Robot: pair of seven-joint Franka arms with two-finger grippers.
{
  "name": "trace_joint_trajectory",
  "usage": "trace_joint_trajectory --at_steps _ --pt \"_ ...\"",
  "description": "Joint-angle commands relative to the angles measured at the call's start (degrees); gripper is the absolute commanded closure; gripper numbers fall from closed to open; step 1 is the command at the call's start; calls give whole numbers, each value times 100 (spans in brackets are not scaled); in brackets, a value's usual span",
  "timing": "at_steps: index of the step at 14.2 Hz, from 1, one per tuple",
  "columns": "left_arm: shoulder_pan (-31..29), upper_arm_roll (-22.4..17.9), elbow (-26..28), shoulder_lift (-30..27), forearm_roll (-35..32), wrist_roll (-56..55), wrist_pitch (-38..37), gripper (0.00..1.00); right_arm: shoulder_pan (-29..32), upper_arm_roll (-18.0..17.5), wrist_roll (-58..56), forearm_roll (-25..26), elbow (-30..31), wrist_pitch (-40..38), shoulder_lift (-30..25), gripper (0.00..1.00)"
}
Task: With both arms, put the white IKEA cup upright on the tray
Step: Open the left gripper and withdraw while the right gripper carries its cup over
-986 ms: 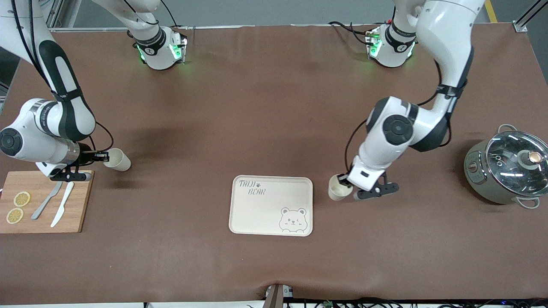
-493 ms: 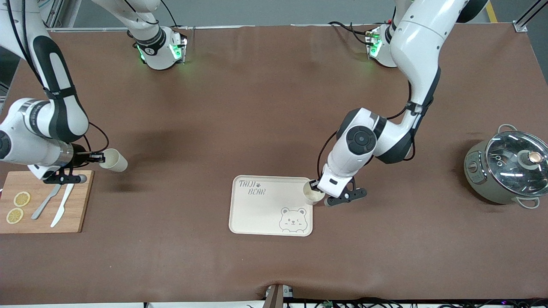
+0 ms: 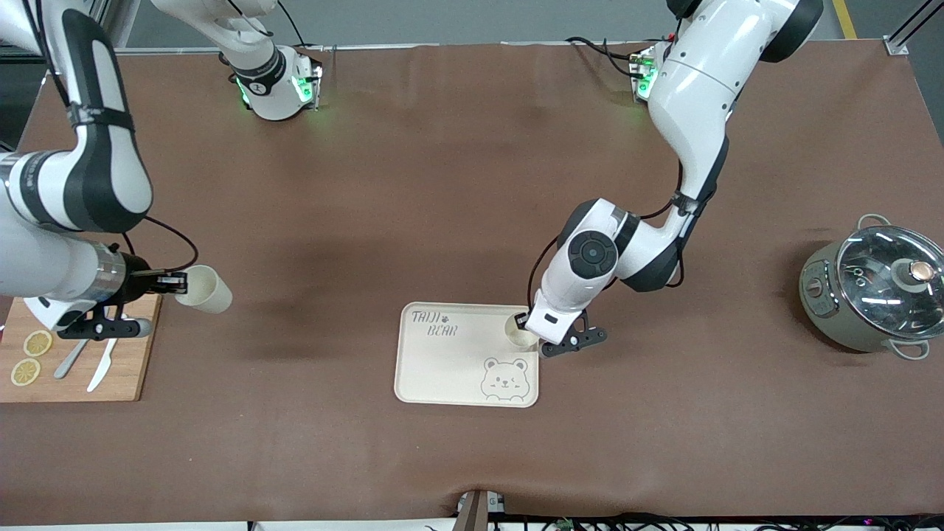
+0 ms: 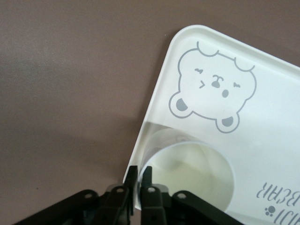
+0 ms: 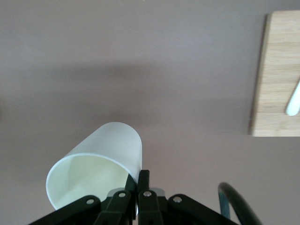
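The cream tray [image 3: 442, 369] with "TAIJI BEAR" lettering and a bear face lies at the table's middle, near the front camera. My left gripper [image 3: 523, 322] is shut on the rim of a white cup [image 3: 520, 338]. It holds the cup upright over the tray's edge toward the left arm's end. In the left wrist view the gripper [image 4: 139, 176] pinches the cup's wall [image 4: 187, 173] over the tray [image 4: 267, 136]. My right gripper [image 3: 177, 280] is shut on the rim of a second white cup [image 3: 205, 290]. That cup is tilted on its side above the table, as the right wrist view [image 5: 93, 161] also shows.
A wooden cutting board [image 3: 125, 369] with lemon slices [image 3: 26, 371], a knife [image 3: 99, 376] and another utensil lies at the right arm's end. A metal pot with a glass lid [image 3: 881, 287] stands at the left arm's end.
My left arm has carried its cup from the table beside the tray to over the tray's edge. My right arm has moved up and sideways with its cup in the gripper.
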State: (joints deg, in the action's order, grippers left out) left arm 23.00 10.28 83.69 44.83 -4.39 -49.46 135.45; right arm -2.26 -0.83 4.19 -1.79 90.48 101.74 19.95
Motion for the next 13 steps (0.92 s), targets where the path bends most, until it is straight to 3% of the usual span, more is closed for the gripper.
trace_joint_trajectory --at_steps 1,5,8,13 --pt "108 -87 -221 -9 -62 -11 -54 0 -668 48 1019 -171 -433 -93 324 100" --pt "-145 -289 -266 -588 -316 15 -168 0 -1494 56 2520 -611 -1075 133 1009 100" --pt "-690 -298 -274 -1255 -344 155 -1123 0 -1926 48 3428 -665 -1348 618 1423 100" --pt "-1771 -246 -283 -2319 -273 2453 -2591 0 -2392 48 4509 -779 -1454 1425 1951 100"
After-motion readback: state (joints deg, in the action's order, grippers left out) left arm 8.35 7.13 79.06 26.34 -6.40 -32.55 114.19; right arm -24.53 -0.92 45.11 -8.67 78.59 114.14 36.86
